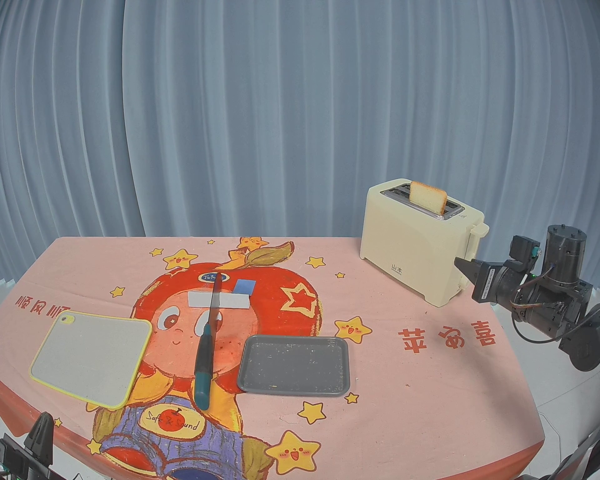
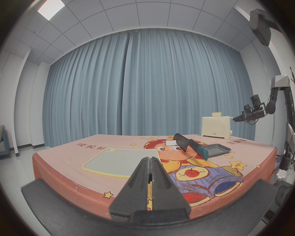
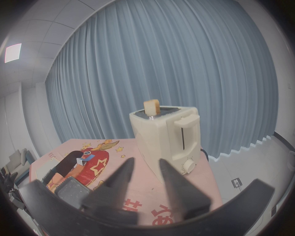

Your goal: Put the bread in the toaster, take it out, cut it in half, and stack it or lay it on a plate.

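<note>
right gripper (image 3: 146, 159) fingers gape beside the toaster (image 1: 415, 250); left gripper (image 2: 150, 159) fingers closed (empty). a skewed pinch could crush the bread (image 1: 428, 197).

This looks like a lab or test studio, not a home kitchen. Ahead of the left gripper (image 2: 150, 159), a lone table (image 2: 58, 155) in a cartoon tablecloth (image 2: 196, 178) stands on a pale floor (image 2: 18, 172), with a pleated blue-grey curtain (image 2: 138, 86) spanning the room behind. Overhead run grid ceiling tiles (image 2: 153, 12) and a flat panel light (image 2: 50, 7); plain white walls (image 2: 27, 107) flank the curtain.
</note>
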